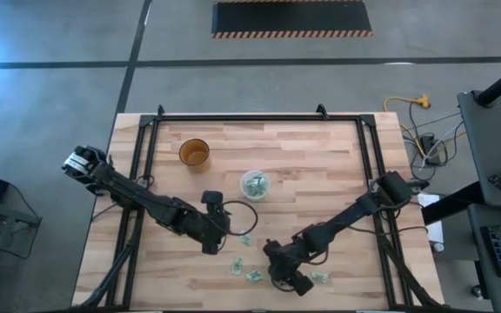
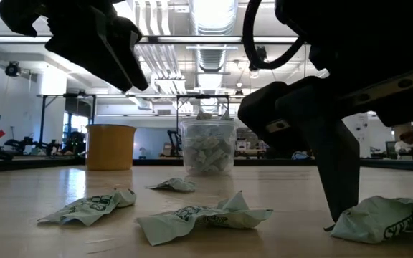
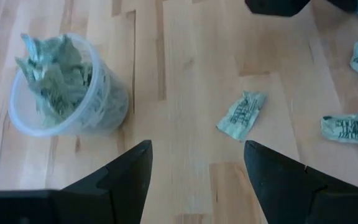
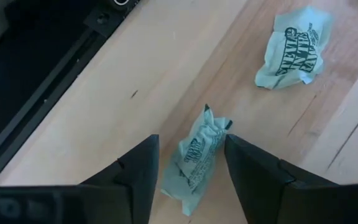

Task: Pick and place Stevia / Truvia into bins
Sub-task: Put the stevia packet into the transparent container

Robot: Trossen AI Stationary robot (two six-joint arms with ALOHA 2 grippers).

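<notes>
The translucent cup [image 1: 254, 184] stands mid-table, filled with pale green sachets, and shows in the left wrist view as cup [image 3: 67, 87]. The amber cup [image 1: 194, 153] stands farther back to the left. Several crumpled sachets lie loose near the near edge, such as sachet [image 1: 246, 240] and sachet [image 1: 236, 266]. My left gripper [image 1: 211, 236] hovers open above bare wood [image 3: 197, 144], between the cup and one sachet [image 3: 242, 115]. My right gripper [image 1: 290, 280] is low at the table, open, with its fingers on either side of a crumpled sachet [image 4: 197, 155]. My right gripper [image 4: 191, 139] comes from above with its fingers straddling the crumpled sachet, which lies flat on the table. One corner of the sachet [image 4: 226, 124] reaches a fingertip; I cannot tell whether they touch.
Another sachet [image 4: 291, 53] lies just beyond my right gripper, and two more [image 3: 353, 127] lie beside the left one's view. The table's black frame rail [image 4: 48, 99] runs close along the near edge. Bare wood lies between the cups and the loose sachets.
</notes>
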